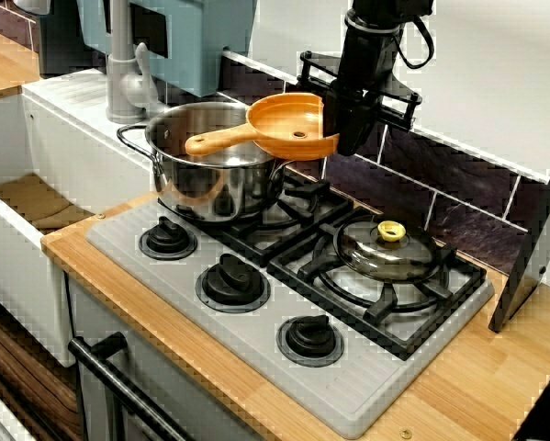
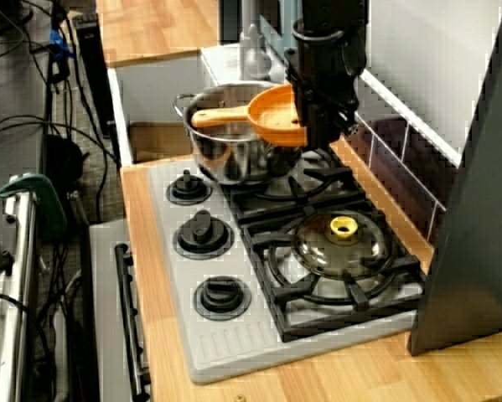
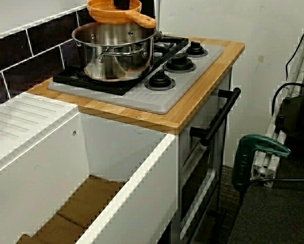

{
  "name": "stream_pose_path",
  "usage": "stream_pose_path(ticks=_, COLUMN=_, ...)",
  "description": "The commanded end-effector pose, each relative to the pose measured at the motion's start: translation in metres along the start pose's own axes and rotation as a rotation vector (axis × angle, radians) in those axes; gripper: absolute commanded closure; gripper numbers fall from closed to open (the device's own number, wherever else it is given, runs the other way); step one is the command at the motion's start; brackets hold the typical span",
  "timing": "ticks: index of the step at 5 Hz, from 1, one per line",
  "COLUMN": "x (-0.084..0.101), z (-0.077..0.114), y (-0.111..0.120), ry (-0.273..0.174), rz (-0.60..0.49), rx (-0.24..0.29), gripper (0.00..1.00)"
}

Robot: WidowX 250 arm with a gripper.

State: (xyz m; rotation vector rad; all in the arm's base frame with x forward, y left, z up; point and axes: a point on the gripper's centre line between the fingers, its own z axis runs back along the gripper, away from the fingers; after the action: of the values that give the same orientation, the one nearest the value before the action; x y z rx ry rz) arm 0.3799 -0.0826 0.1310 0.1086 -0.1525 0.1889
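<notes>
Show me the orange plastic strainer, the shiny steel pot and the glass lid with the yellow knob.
orange plastic strainer point(image 1: 291, 121), front view, inside its bowl.
shiny steel pot point(image 1: 215, 188), front view, on its side wall.
glass lid with yellow knob point(image 1: 385, 257), front view, on the glass below the knob.

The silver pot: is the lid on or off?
Off. The silver pot stands open, and the glass lid lies flat on the next burner.
</notes>
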Motion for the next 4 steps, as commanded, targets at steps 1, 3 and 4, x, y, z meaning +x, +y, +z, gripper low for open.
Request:
stream_pose_path(ticks=1, x=0.0086, z=0.0197, y=0.0107, ry=-0.047, rz=0.019, rx=-0.02, gripper=0.75)
stream_pose_path(ticks=3, x=0.0059, z=0.0215, y=0.0104, ry=-0.036, rz=0.011, rx=-0.026, gripper=0.0)
stream_pose_path(ticks=4, x=0.0045, z=0.0225, y=0.0096, ry=-0.036, rz=0.008, rx=-0.027, gripper=0.0)
